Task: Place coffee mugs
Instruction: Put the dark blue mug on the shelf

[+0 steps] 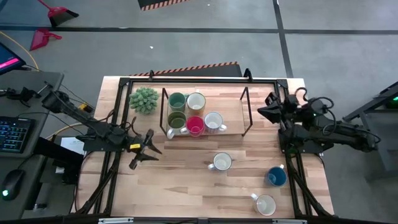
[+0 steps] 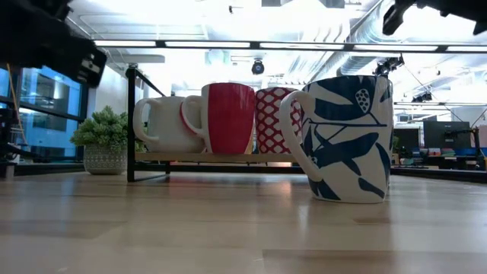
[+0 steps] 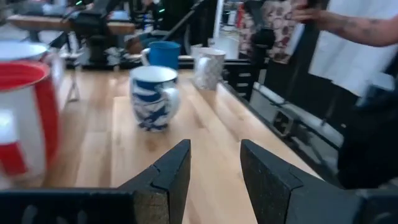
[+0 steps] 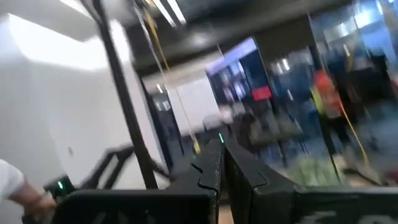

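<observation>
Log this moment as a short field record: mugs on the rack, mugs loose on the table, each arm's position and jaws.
rack: five mugs on it, including teal-green mug, olive-green mug, red mug
loose on table: blue-patterned white mug, blue mug, white mug
left gripper: over the table left of the rack, jaws open, empty
right gripper: raised at the rack's right end, jaws shut, empty
other: potted plant
</observation>
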Robot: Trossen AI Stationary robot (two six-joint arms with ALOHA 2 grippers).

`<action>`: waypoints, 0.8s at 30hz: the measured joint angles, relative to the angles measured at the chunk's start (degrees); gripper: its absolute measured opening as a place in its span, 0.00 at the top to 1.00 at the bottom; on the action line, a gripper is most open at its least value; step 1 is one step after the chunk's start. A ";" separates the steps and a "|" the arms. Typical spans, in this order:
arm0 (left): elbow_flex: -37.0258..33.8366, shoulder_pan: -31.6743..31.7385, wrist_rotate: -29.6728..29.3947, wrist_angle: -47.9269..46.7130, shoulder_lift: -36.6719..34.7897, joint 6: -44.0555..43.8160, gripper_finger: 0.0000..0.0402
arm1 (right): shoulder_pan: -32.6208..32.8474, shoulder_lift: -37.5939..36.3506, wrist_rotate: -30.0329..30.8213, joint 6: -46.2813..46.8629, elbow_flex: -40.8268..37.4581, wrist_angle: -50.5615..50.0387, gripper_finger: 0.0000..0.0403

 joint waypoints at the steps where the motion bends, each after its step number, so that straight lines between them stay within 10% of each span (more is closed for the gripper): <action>1: -0.02 0.93 0.00 -0.20 0.02 -0.79 0.68 | 0.00 0.90 0.16 0.55 1.86 -4.64 0.98; 10: -0.02 6.45 2.73 1.31 0.00 -1.47 0.68 | 6.75 13.05 -5.58 8.25 25.84 -43.37 0.98; 24: 0.03 8.59 2.78 5.08 0.00 -0.97 0.68 | 28.69 28.12 9.47 30.13 44.17 -78.90 0.98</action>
